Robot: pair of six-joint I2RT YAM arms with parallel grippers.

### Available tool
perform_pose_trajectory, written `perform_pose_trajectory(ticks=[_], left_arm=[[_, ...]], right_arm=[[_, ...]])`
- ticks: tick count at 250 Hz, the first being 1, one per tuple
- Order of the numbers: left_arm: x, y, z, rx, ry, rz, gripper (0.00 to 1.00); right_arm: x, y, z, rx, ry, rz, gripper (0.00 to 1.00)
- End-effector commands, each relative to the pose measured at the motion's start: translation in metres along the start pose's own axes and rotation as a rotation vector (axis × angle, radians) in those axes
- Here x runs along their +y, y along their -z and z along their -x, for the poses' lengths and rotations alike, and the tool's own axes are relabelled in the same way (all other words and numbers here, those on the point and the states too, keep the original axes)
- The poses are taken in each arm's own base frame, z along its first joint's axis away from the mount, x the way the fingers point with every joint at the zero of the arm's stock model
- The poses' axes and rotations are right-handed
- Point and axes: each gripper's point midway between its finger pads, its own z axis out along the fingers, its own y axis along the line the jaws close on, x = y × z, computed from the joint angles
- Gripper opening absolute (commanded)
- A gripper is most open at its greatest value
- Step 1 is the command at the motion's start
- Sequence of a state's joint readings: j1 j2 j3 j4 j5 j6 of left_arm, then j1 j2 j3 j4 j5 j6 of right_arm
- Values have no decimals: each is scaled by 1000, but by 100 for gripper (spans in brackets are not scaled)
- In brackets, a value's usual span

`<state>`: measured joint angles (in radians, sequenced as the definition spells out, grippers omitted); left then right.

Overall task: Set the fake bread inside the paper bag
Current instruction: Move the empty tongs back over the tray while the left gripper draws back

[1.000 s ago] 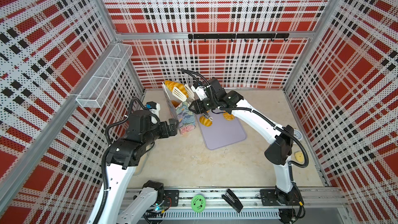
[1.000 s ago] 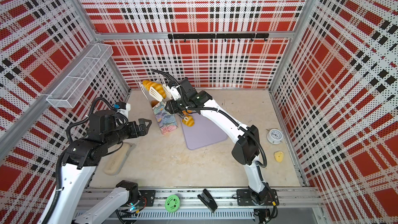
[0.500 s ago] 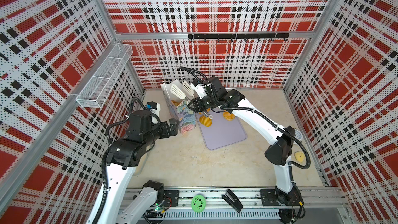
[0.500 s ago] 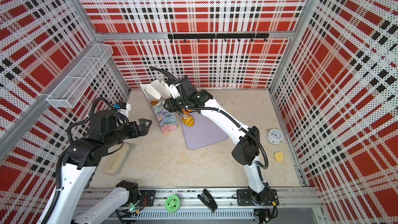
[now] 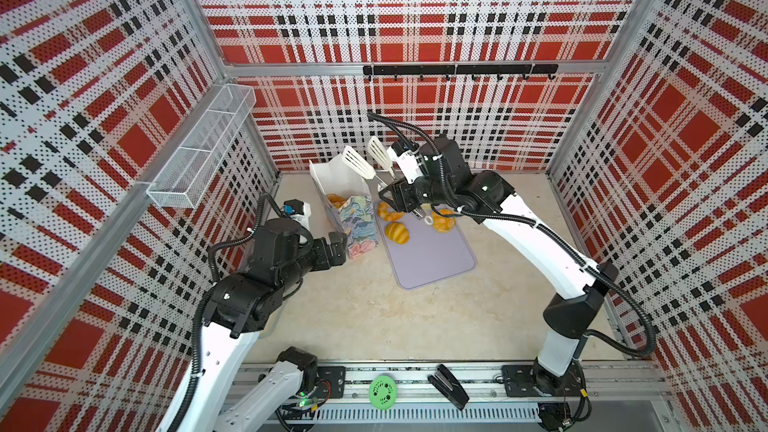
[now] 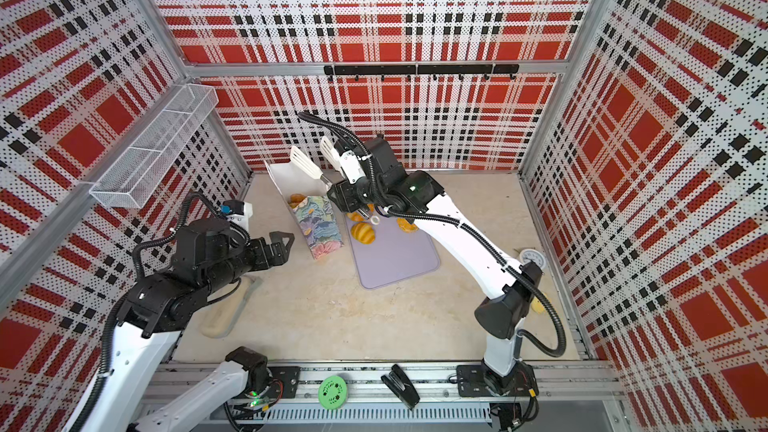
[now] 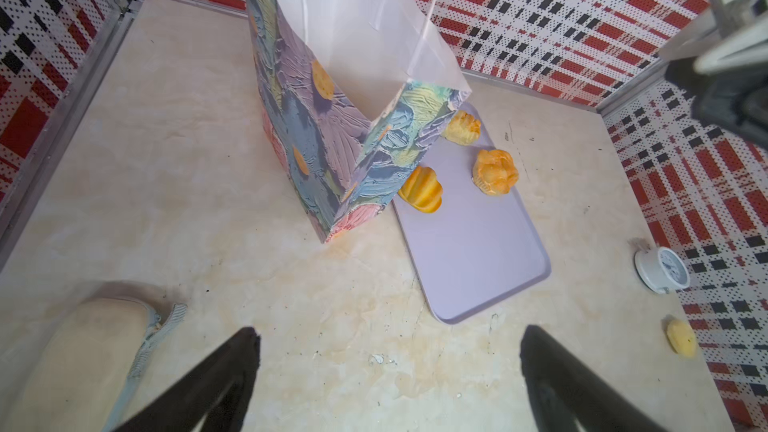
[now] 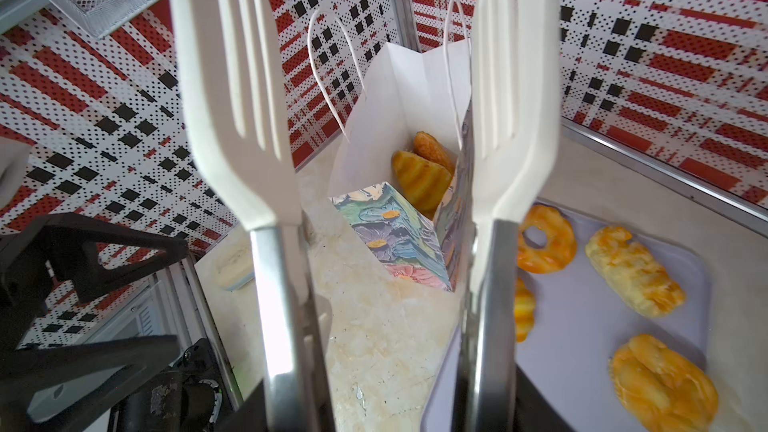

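The paper bag (image 5: 358, 220) (image 6: 319, 224) (image 7: 328, 126) (image 8: 395, 226) stands open at the back left, with fake bread (image 5: 336, 200) (image 8: 420, 176) inside. More fake bread lies on the lilac tray (image 5: 432, 261) (image 7: 478, 251) beside it: a ring doughnut (image 8: 544, 243), a braided piece (image 8: 633, 270) and a croissant (image 5: 397, 232) (image 7: 422, 189). My right gripper (image 5: 390, 193) (image 6: 338, 198) (image 8: 386, 409) holds white slotted tongs (image 5: 365, 162) (image 8: 237, 97). Their blades stand apart and empty above the bag's mouth. My left gripper (image 5: 337, 245) (image 7: 388, 334) is open, high beside the bag's front.
A white clock (image 7: 660, 270) (image 6: 532, 257) and a small yellow piece (image 7: 681, 338) lie by the right wall. A beige shoe (image 7: 75, 359) (image 6: 224, 313) lies front left. A wire basket (image 5: 199, 160) hangs on the left wall. A stapler (image 5: 449, 386) and green disc (image 5: 382, 391) sit on the front rail.
A yellow bread seen at the tong blades over the bag a second ago is gone from them. The blades have spread a little and lifted. The left arm has not moved.
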<state>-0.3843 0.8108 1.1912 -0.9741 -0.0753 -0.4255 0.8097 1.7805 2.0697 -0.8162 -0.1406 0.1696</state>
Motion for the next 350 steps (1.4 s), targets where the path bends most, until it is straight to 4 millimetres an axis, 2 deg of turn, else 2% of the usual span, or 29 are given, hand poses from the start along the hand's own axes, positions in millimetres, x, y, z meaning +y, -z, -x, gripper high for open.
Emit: perform_pose_trajectory(ticks=[1,48,97,155,247,288,350], left_arm=[[1,-1,-4,-20,26,25,99],[-6,-4,-15,-23,12,25,99],[-16,-12,-26,-22,-13,15,99],[-30,-31,-42,10,-4,-19,99],[-39,-55,-83,67,7,-24,99],[-41,-66,-104,89,31,-27,99],[-49,-80,-135,140,23,-27,99]], right_arm=[[-13,11,-2,-24,31,-54,57],[-38,26,-31,26,18,-125,57],[-66,36,-73,105,-11,-196,57],[-77,36,-110,151,-18,-191,58],[-104,15,-198,355,-56,-229,57],[-109,1,-222,422,-59,-222,57],[-121,-17,-246,482,-42,-251,59]])
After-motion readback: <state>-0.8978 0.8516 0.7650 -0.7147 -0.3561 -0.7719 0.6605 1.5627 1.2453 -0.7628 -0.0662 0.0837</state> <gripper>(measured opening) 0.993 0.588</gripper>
